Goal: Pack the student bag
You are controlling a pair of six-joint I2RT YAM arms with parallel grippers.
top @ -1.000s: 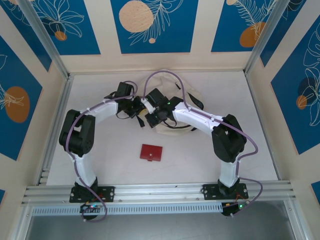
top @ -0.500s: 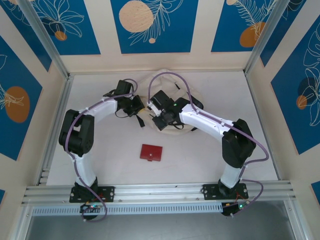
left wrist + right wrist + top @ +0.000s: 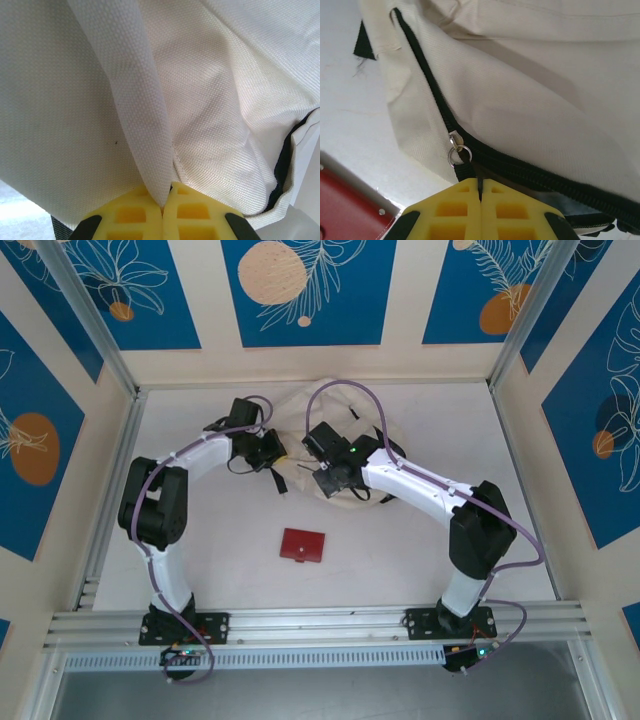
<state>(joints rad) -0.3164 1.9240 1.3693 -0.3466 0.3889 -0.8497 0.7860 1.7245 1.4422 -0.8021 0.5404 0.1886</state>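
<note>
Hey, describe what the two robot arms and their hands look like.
The left arm and right arm have white shells with black joint housings, each trailing a looping lilac cable. The left hand and right hand are yellow, moulded with square pockets, black at the sides.

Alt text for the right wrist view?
The yellow right gripper is shut on the black zipper pull of the cream student bag, just below its metal ring. The zipper runs up-left across the fabric; a red flat object lies on the white table at bottom left.
</note>
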